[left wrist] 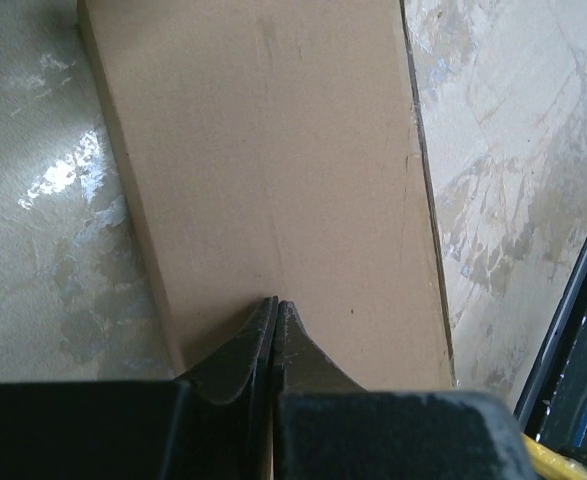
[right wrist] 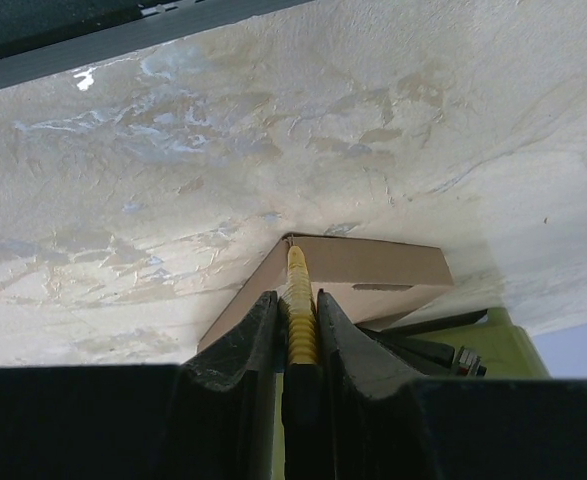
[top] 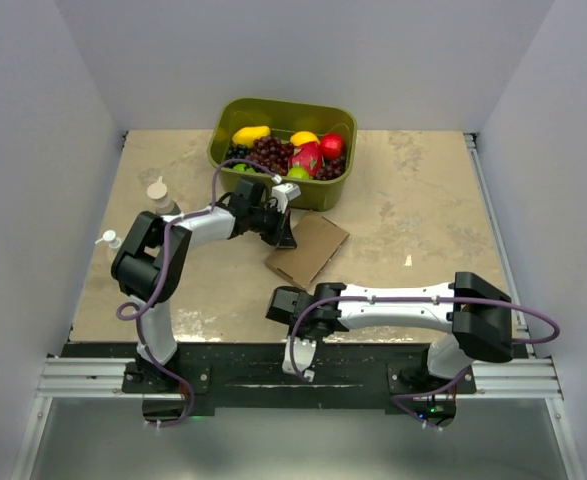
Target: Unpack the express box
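**A:** Where is the box?

**B:** The box [top: 311,250] lies flat near the middle of the table [top: 423,210], turned cornerwise; its lid looks down.

**A:** And the left gripper?

**B:** The left gripper [top: 285,232] is at the box's 10 o'clock edge; in its own camera the fingers [left wrist: 248,345] are pressed together with nothing showing between them, tips over the brown top face; whether they press on the cardboard I cannot tell.

**A:** The right one?

**B:** The right gripper [top: 281,298] sits just off the box's near corner, at about 7 o'clock from it; its jaws stand narrow, clamped on a yellow ribbed stick [right wrist: 298,300] that runs out between the fingertips; the stick's end points at that corner and looks to reach it; what the stick is I cannot tell.

**A:** What else is on the table?

**B:** A green tub [top: 323,192] at 12 o'clock from the box, near but apart from it, filled with fruit [top: 283,150]: dark grapes, yellow, red and green pieces; at 9 o'clock, well apart from the box, a clear bottle [top: 160,196], and nearer the edge a white pump top [top: 108,238] half hidden by the left arm.
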